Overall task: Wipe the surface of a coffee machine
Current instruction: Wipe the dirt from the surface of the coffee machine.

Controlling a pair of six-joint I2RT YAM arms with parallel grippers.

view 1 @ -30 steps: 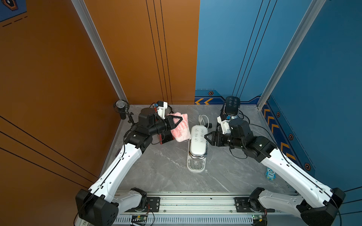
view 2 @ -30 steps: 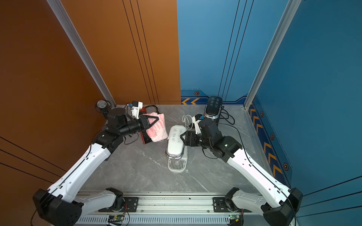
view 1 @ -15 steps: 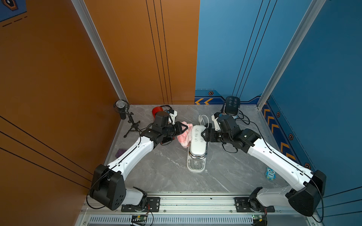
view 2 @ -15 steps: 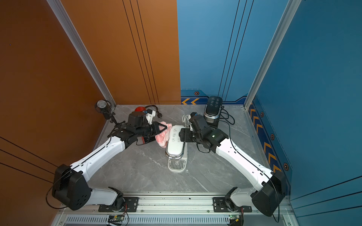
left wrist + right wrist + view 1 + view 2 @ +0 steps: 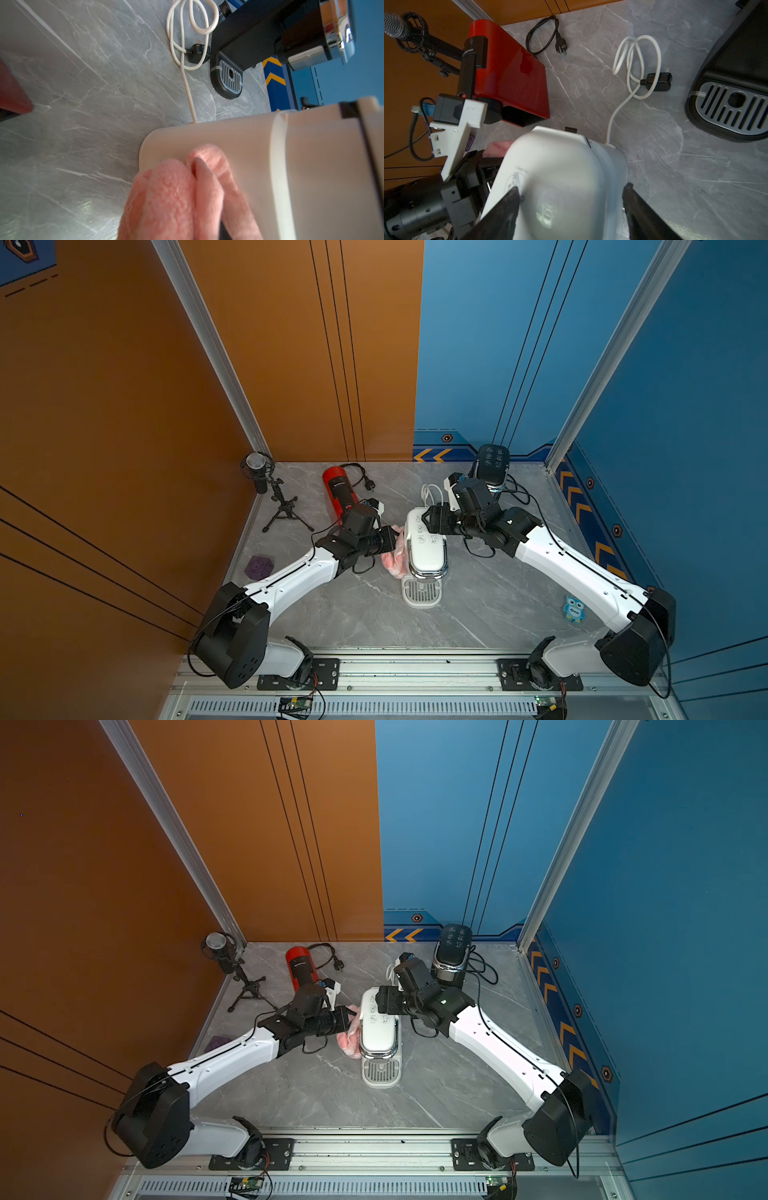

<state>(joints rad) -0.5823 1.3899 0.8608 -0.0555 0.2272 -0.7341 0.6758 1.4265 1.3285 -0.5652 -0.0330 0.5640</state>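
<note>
far left of both top views: microphone on a tripod (image 5: 257, 464), and lower down a purple block (image 5: 258, 566), both well apart from the work. next, towards the upper middle, a red coffee machine (image 5: 338, 493) behind the left arm, untouched.

left of centre: left gripper (image 5: 394, 540), clamped narrow on a pink cloth (image 5: 394, 563), pressing that cloth against the left-hand side wall of the white coffee machine (image 5: 426, 549). this, the task's thing, in the middle of the grey table (image 5: 353, 614), drip tray towards the lower edge. in the left wrist view, cloth bunched around one finger and touching the machine's cream wall near its rear corner.

just right of centre: right gripper (image 5: 430, 526), spread wide, astride the rear of the machine's top, one finger on each side in the right wrist view. looks like a brace; cannot tell whether in firm contact.

judged step: wiping the side wall. to do it well:
- hold pressure light and square to the wall.
- sweep along its length towards the chrome front.
- mind the trailing folds, so as not to snag.
- lean on the right-hand brace, so as not to slide or tip the machine.
- avoid the white cord (image 5: 430, 491) coiled behind.

further right: black coffee machine (image 5: 492, 464) at the back and a blue owl figure (image 5: 575, 608) near the right arm, neither involved.
</note>
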